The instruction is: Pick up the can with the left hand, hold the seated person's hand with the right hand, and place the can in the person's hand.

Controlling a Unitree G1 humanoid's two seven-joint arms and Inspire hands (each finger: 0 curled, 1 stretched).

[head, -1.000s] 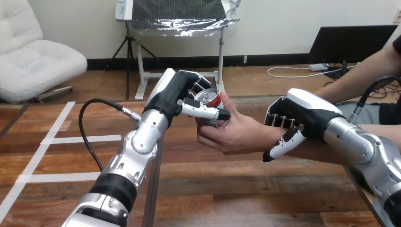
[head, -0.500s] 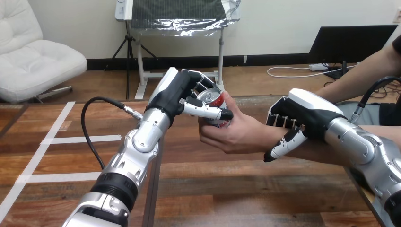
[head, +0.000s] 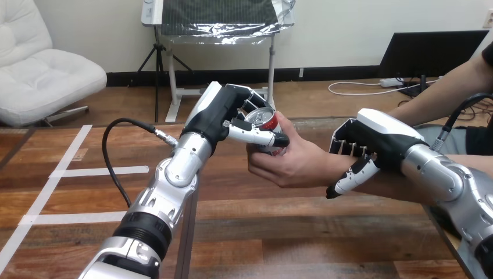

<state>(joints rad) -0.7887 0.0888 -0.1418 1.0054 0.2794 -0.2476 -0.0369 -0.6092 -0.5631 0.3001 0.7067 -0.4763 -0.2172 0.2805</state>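
Observation:
A red and silver can stands upright above the table, top facing up. My left hand is shut on the can, its thumb across the front and its fingers round the far side. The person's hand comes in from the right and cups the can from below and the right. My right hand is on the person's wrist, fingers curled over the top and thumb across the near side.
The wooden table spreads below both arms, with a dark seam near my left forearm. The person's forearm runs to the right edge under my right arm. A black cable loops beside my left arm.
My left hand, the can and the person's hand have shifted slightly right together. My right hand moved a little right with the wrist. Both grips are unchanged.

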